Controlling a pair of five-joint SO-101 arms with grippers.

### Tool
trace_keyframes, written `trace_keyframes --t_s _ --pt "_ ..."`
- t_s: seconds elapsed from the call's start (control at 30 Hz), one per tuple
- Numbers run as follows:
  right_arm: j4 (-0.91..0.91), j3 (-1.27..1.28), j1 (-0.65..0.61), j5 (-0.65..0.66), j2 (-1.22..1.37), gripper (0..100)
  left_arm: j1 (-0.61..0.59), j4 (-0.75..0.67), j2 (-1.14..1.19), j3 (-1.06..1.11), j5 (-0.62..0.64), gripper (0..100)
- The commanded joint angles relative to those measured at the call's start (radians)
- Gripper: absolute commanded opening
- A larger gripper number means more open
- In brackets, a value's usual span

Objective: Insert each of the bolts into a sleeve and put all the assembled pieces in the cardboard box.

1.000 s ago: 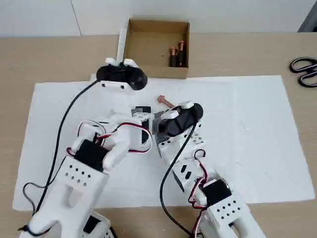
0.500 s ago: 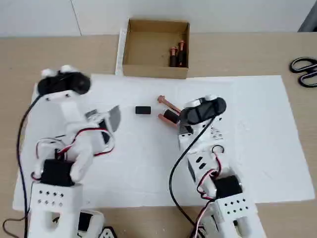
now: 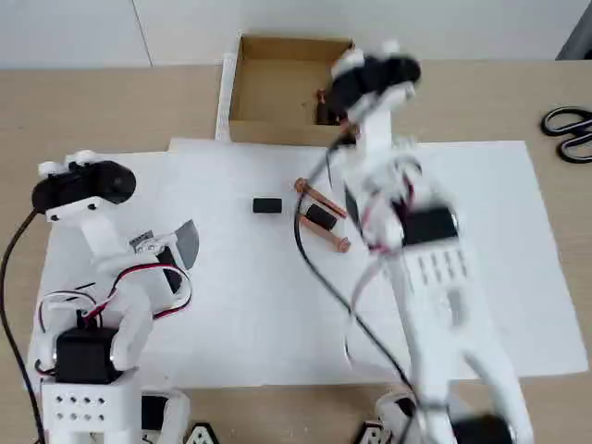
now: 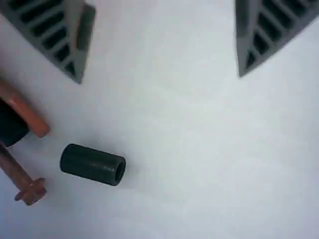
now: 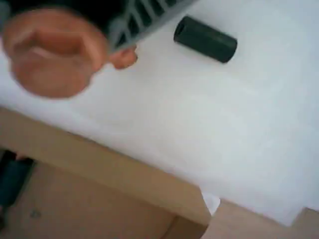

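Two poses for you: your left arm [image 3: 111, 245] sits folded, its left gripper [image 4: 159, 77] wide open and empty over the paper [image 4: 209, 169], with the loose sleeve [image 4: 93, 164] just ahead of it. Your right arm [image 3: 421, 250] is stretched out, with the right gripper [image 3: 342, 120] at the front wall of the cardboard box [image 3: 277, 132]; its grip I cannot tell.

Lighting is bright, even and diffuse, coming from overhead. The white sheet [image 3: 481, 277] reads nearly washed out, with no hard glare. Shadows are soft and short: a faint one sits under the sleeve [image 4: 92, 164], and the cardboard box [image 3: 287, 132] interior is dimmer.
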Motion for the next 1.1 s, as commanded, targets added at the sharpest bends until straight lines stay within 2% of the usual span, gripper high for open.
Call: trace_keyframes --t_s 0.0,0.2,0.47,0.93,1.07 --pt "-0.005 -0.338 0.010 -0.037 0.234 0.4 -0.003 -0.002 -0.023 0.025 -0.011 19" --pt "-0.148 -0.701 0.007 -0.086 0.598 0.4 -0.003 -0.005 -0.078 0.102 -0.011 19" --pt "-0.358 -1.000 -0.002 -0.080 0.981 0.4 -0.006 -0.005 -0.222 0.189 -0.011 19" --pt "-0.377 -1.439 -0.005 -0.080 1.461 1.0 -0.003 -0.068 -0.428 0.318 -0.011 19" --pt "-0.372 -1.493 -0.005 -0.080 1.537 11.6 -0.002 -0.068 -0.428 0.318 -0.011 19"
